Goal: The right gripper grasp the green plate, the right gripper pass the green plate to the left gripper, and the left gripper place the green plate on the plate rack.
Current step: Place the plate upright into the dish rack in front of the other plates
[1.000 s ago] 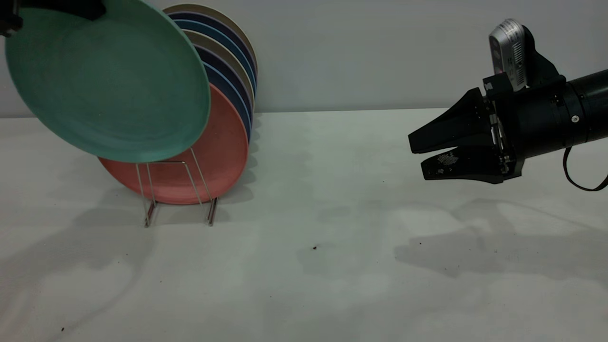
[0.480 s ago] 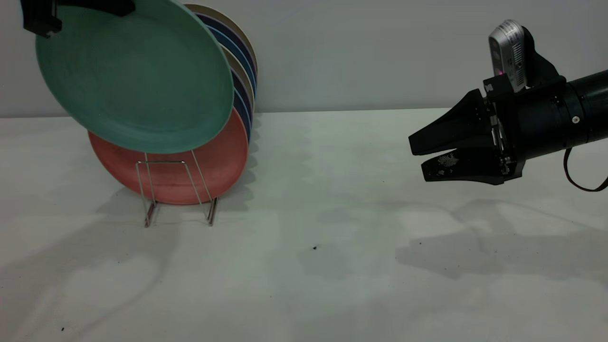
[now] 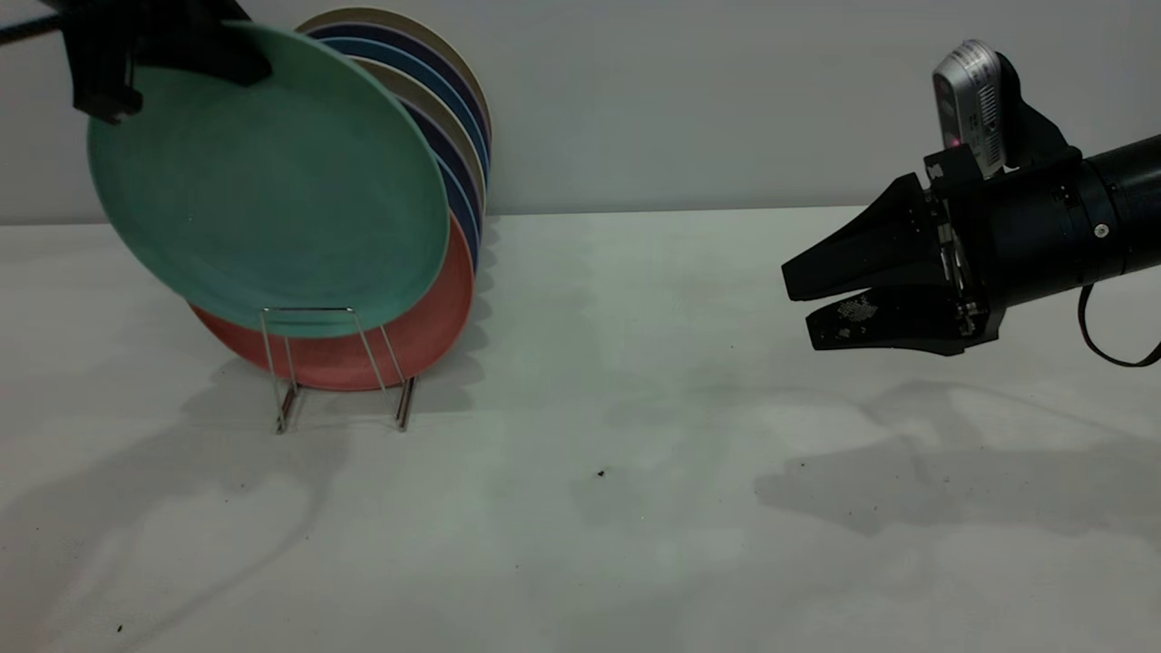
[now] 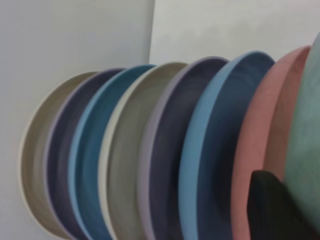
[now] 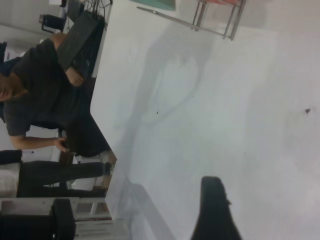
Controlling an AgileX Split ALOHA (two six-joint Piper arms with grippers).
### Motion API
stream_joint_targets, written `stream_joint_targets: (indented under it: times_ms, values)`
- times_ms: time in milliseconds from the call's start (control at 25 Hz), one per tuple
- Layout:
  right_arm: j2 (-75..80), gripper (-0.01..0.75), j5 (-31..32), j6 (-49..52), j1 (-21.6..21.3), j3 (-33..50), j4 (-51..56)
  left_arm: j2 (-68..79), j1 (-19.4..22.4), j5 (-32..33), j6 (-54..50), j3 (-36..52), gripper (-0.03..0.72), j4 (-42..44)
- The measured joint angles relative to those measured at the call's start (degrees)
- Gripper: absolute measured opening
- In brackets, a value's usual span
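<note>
Left end effector (image 3: 136,63) pinches the round matte green plate (image 3: 272,181); right end effector (image 3: 821,295) mostly open.

On the table (image 3: 580,508), the plate rack (image 3: 340,367) stands at the exterior view's left with a row of plates (image 3: 453,118) leaning in it, one behind another toward the wall. The green plate (image 3: 272,181) hangs tilted in front of the foremost racked plate (image 3: 426,336), gripped at its upper edge by the left gripper (image 3: 136,59). The right gripper (image 3: 816,295) hovers well apart at the right, above the table.
</note>
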Motion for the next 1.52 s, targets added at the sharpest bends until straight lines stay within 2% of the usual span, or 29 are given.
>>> stream_joint_targets:
  times_ms: [1080,1200,1440,1520]
  values:
    - [0.0,0.552,-0.1,0.0,0.0,0.0,-0.7,5.7,0.0,-1.9,0.0,0.0,0.083,0.1]
    - [0.0,0.552,-0.2,0.0,0.0,0.0,-0.7,5.7,0.0,-1.6,0.0,0.0,0.114,0.5]
    - [0.0,0.552,-0.2,0.0,0.0,0.0,-0.7,5.7,0.0,-1.1,0.0,0.0,0.239,0.8]
    - [0.0,0.552,-0.2,0.0,0.0,0.0,-0.7,5.7,0.0,-1.0,0.0,0.0,0.260,0.8]
